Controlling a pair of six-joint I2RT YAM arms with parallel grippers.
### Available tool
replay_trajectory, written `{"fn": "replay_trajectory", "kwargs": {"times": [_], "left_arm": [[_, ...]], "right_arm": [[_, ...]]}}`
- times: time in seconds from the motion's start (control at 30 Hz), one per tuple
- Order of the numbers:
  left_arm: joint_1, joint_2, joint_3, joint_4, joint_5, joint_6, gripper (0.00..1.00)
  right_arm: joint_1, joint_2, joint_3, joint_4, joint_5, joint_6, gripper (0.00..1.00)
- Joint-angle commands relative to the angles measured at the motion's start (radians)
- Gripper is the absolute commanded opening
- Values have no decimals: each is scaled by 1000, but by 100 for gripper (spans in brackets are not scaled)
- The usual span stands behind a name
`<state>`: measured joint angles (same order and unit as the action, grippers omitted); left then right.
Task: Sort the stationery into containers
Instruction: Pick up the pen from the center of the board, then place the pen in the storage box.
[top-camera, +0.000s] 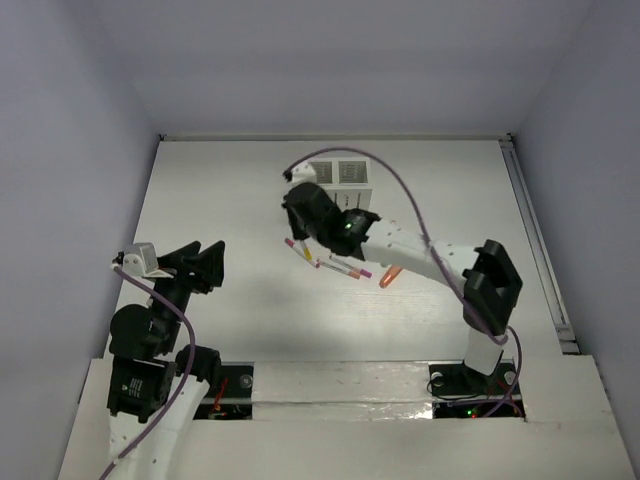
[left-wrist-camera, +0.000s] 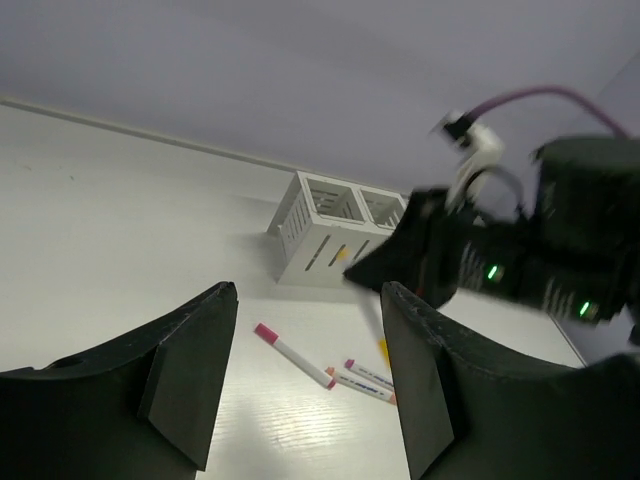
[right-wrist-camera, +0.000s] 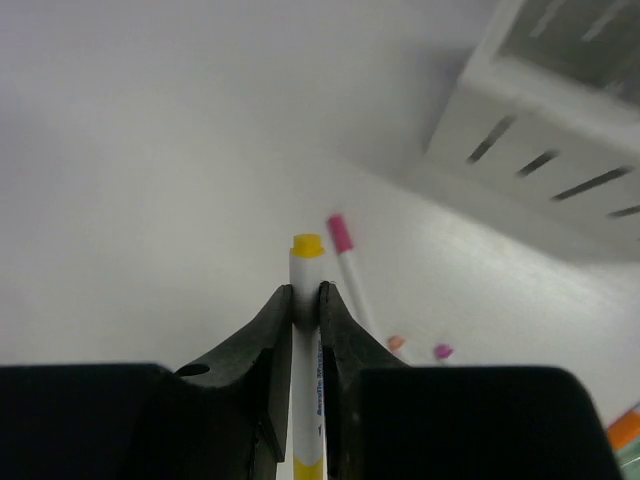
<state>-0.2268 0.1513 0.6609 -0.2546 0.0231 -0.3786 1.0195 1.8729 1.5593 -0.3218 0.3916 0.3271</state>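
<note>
My right gripper (right-wrist-camera: 306, 295) is shut on a white pen with a yellow cap (right-wrist-camera: 307, 262), held just above the table in front of the white two-compartment box (top-camera: 340, 180). Below it lie a pink-capped pen (right-wrist-camera: 347, 258) and two more thin pens (top-camera: 345, 268) side by side. A short orange piece (top-camera: 390, 276) rests to their right. My left gripper (left-wrist-camera: 308, 300) stands open and empty, well to the left of the pens (left-wrist-camera: 293, 355), facing the box (left-wrist-camera: 335, 228). The right gripper (top-camera: 305, 250) hangs over the pink-capped pen's left end.
The right arm (left-wrist-camera: 520, 260) stretches across from the right, close in front of the box. White walls enclose the table (top-camera: 220, 190) on three sides. A rail (top-camera: 535, 230) runs along the right edge.
</note>
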Motion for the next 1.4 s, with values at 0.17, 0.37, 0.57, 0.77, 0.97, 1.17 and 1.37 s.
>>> {"fn": "replay_trajectory", "kwargs": {"times": [0.17, 0.37, 0.57, 0.77, 0.97, 1.17, 1.37], "left_arm": [[-3, -33, -3, 43, 28, 0, 57], [-22, -15, -4, 49, 37, 3, 56], [-69, 31, 0, 44, 15, 1, 56], [-94, 201, 54, 67, 58, 4, 53], [-105, 261, 36, 127, 87, 23, 53], [-134, 310, 57, 124, 94, 46, 53], [-172, 337, 115, 126, 66, 56, 53]], "right_arm": [[-225, -51, 177, 211, 78, -34, 0], [-283, 133, 383, 305, 181, -138, 0], [-317, 224, 418, 437, 130, -190, 0], [-317, 239, 318, 608, 118, -269, 0], [-317, 293, 329, 670, 87, -376, 0], [-317, 262, 180, 768, 59, -336, 0], [-317, 244, 102, 825, 46, -293, 15]]}}
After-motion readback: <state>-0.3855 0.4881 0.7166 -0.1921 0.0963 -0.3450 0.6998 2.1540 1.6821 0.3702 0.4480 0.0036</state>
